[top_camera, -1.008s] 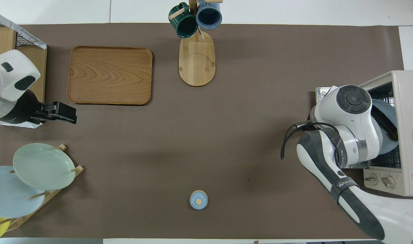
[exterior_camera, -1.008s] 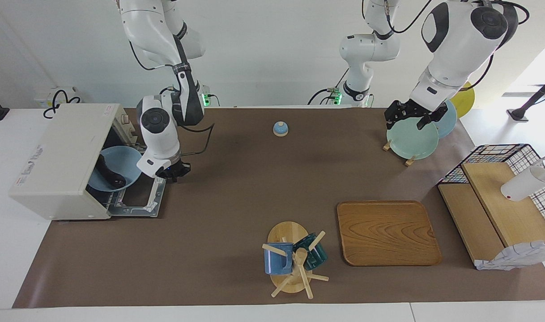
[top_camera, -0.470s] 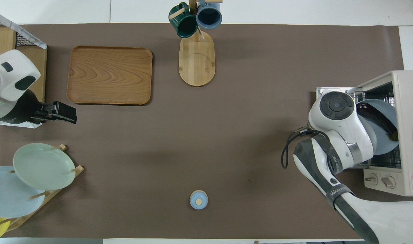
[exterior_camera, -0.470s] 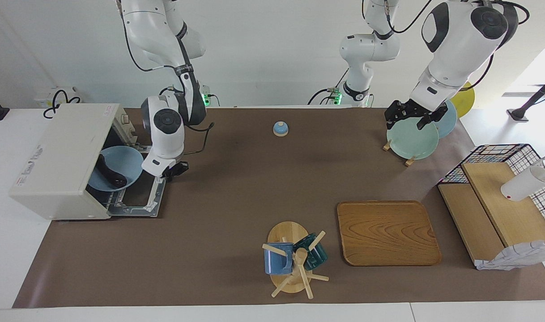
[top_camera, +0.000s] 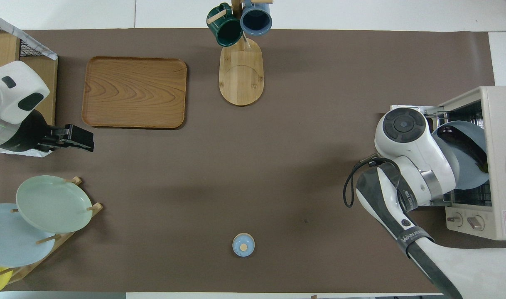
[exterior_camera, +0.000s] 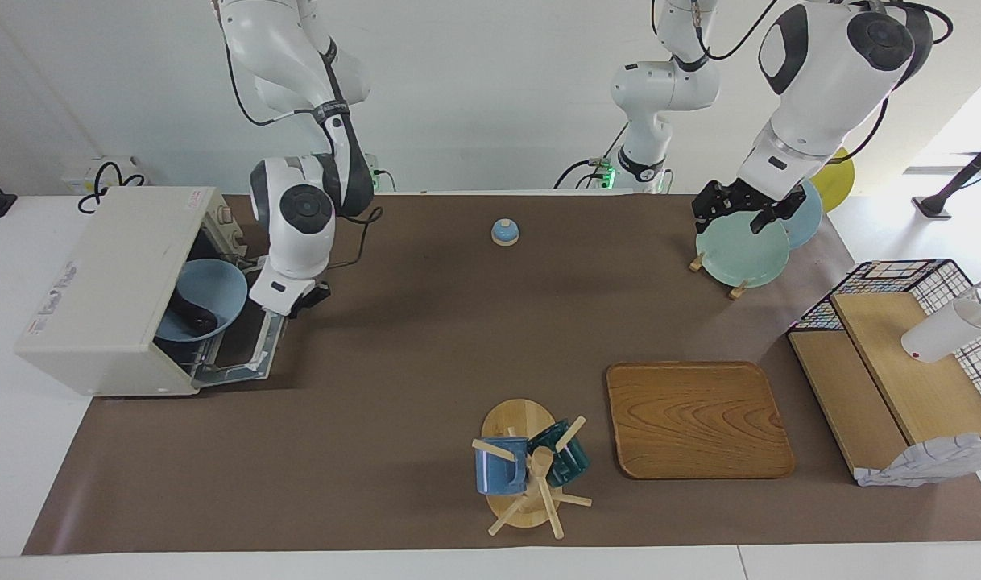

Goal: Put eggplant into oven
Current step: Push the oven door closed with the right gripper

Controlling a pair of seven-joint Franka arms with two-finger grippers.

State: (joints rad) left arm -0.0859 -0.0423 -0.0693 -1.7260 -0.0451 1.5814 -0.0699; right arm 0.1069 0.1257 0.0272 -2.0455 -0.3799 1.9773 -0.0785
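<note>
Facing view: right gripper, grip unreadable, lifts the oven door; eggplant lies inside in a blue bowl; left gripper, likewise unreadable, waits over plates.

A brown mat is spread over a white table; a plain white wall is seen at the robots' edge.

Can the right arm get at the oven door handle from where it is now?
Probably yes. The right gripper is at the raised outer edge of the oven door, which is partly lifted from the oven. Nothing stands between them; the handle itself is hidden.
</note>
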